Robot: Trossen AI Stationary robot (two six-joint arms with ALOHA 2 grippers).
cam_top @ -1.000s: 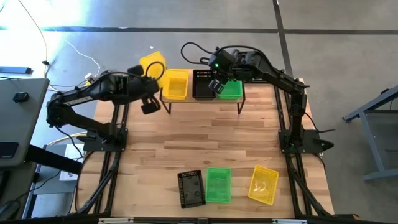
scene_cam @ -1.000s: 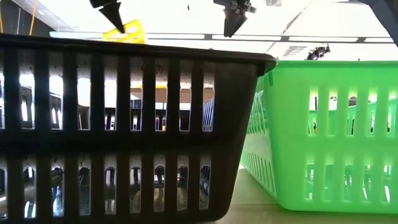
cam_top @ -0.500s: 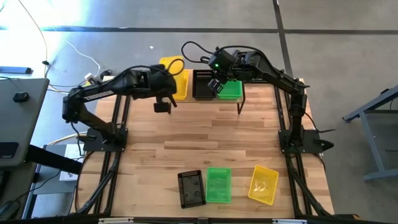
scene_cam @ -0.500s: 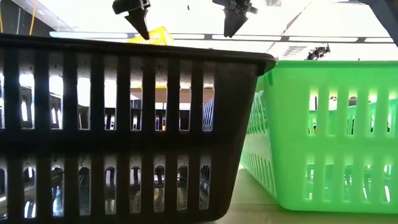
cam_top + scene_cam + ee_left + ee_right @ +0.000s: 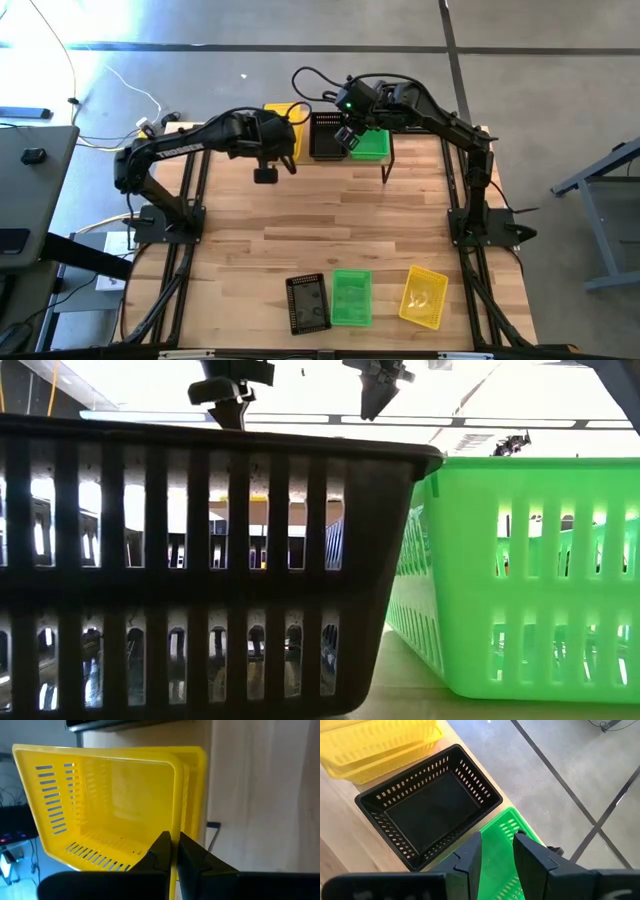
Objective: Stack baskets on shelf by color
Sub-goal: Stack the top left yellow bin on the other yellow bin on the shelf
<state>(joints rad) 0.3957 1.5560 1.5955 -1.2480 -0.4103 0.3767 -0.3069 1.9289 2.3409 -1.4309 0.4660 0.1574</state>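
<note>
Between the fingers of the left gripper (image 5: 171,851), clamped tight on its rim, hangs a yellow basket (image 5: 107,802), carried over the second yellow basket (image 5: 192,795) that sits on the shelf (image 5: 330,158). In the left wrist view the two yellow rims run almost parallel, the held one just offset from the one beneath, so the step in hand looks like nesting it into its mate.

To do it well, square the held basket's corners over the lower rim before lowering, keep it level, and release only once it has dropped in; a tilted entry would likely catch a wall and shove the lower basket along the shelf. From the high view I cannot tell whether the two are already touching.

Beyond the fingers of the right gripper (image 5: 496,851), which stand apart and hold nothing, the black basket (image 5: 427,807) and the green basket (image 5: 507,832) rest side by side on the shelf. Well away from both grippers, a black basket (image 5: 307,302), a green basket (image 5: 351,297) and a yellow basket (image 5: 424,296) wait at the near edge of the tabletop (image 5: 330,230).
</note>
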